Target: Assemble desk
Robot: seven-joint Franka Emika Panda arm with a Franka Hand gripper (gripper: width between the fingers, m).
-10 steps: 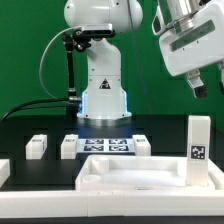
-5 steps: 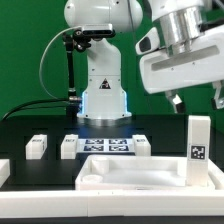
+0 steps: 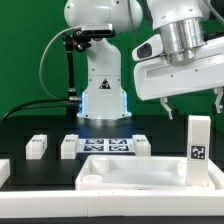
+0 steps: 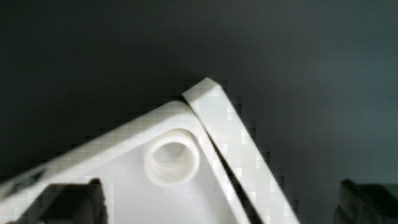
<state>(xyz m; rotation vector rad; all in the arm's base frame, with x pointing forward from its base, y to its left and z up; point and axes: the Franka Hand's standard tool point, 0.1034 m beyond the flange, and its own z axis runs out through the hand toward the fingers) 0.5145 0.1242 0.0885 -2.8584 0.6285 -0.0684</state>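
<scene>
Pincer (image 3: 192, 103) hangs wide open, empty, above desk top (image 3: 130, 184) lying flat on black table (image 3: 40, 192). One leg (image 3: 198, 140) stands upright at top's end, exterior view's right. Loose white pieces (image 3: 37, 146) lie behind, beside marker board (image 3: 105, 147).

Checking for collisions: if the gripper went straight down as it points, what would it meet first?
Likely the corner of the white plastic rimmed desk top, by its round hole, seen between the gripper's open jaws. The upright white square leg stands close; depth is unclear.
</scene>
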